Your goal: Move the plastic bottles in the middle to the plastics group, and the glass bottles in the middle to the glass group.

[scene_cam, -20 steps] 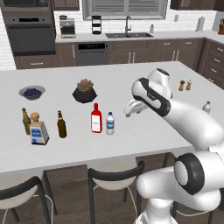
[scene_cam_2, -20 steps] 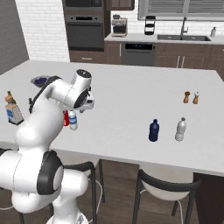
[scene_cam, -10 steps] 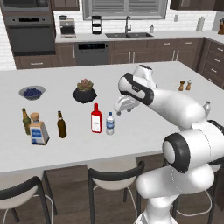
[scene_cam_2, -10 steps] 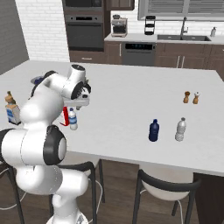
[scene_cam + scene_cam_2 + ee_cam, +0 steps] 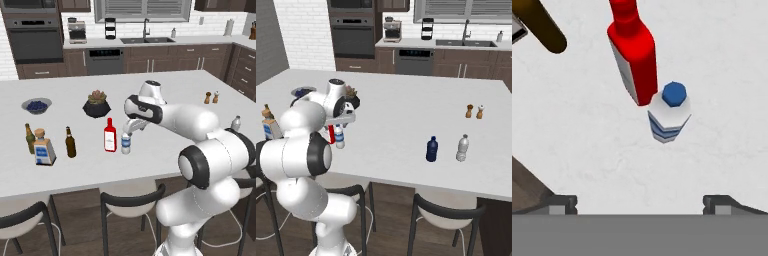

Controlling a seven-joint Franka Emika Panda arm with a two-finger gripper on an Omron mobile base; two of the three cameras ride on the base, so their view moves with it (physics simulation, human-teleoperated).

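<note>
Small clear water bottle [image 5: 669,115] stands upright toward the counter's [image 5: 165,90] front edge, just beside the red bottle [image 5: 110,136], perhaps touching. Gripper [image 5: 639,201] hovers above it, fingers spread wide, holding nothing. Brown beer bottle [image 5: 70,143] stands farther left.

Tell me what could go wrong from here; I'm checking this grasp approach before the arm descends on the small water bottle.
The water bottle stands very close to the red bottle, so a finger of the open gripper may clip the red bottle and tip it. In the hand view the blue cap sits off-centre between the fingertips, so a straight descent could strike the cap or shove the bottle instead of straddling it.
</note>
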